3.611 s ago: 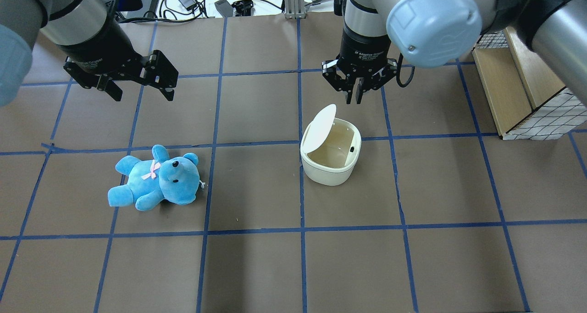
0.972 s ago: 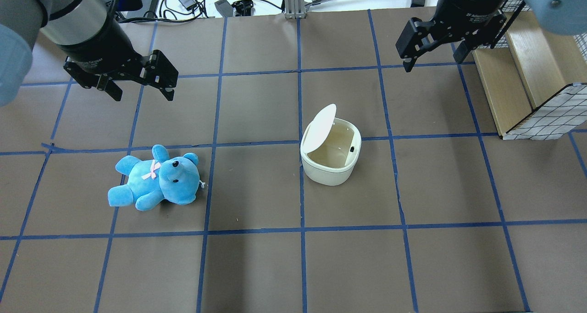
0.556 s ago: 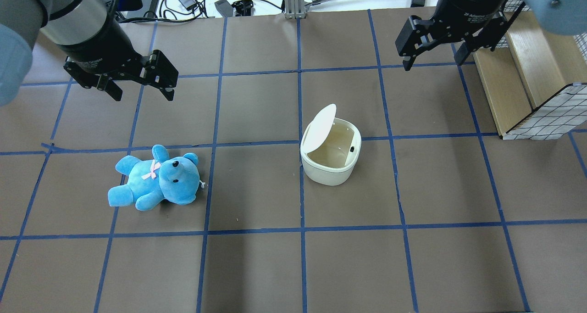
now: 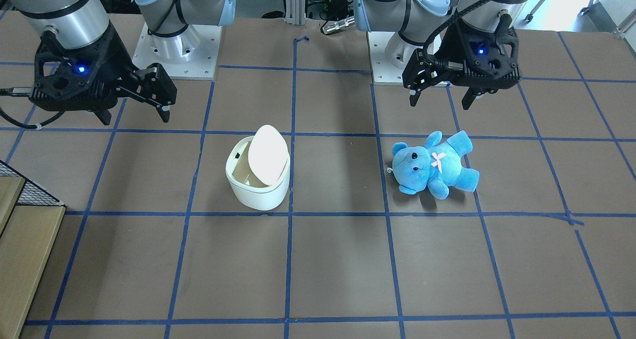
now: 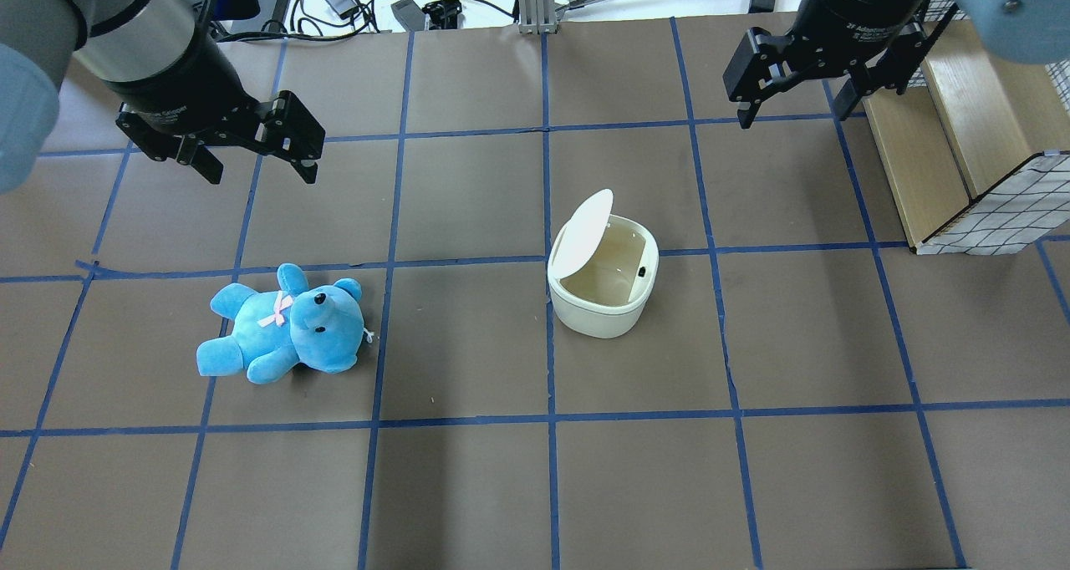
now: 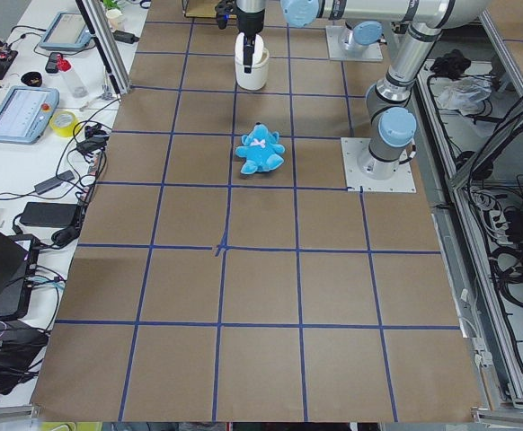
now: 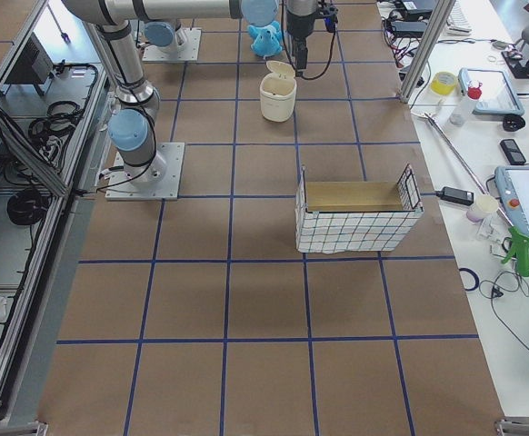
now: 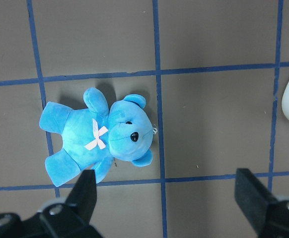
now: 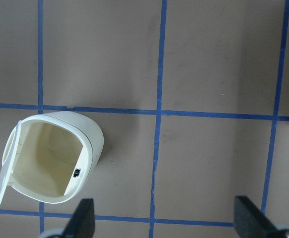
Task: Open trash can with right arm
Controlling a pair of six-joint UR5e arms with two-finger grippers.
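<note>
You find the trash can [image 5: 603,298] upright near the middle of the table [image 5: 468,486], slightly to the right. Its lid [image 5: 581,234] is tipped up on the left side, so the cream inside shows. The right gripper [image 5: 794,117] hangs over the far right of the table, well apart from the can, with its jaws spread wide and nothing between them. Just to its right sits a wooden crate with wire mesh [image 5: 953,135]. The left gripper [image 5: 261,173] hovers over the far left, jaws also spread and empty. The blue plush bear [image 5: 284,326] lies face up nearer the robot, well left of the can.
</note>
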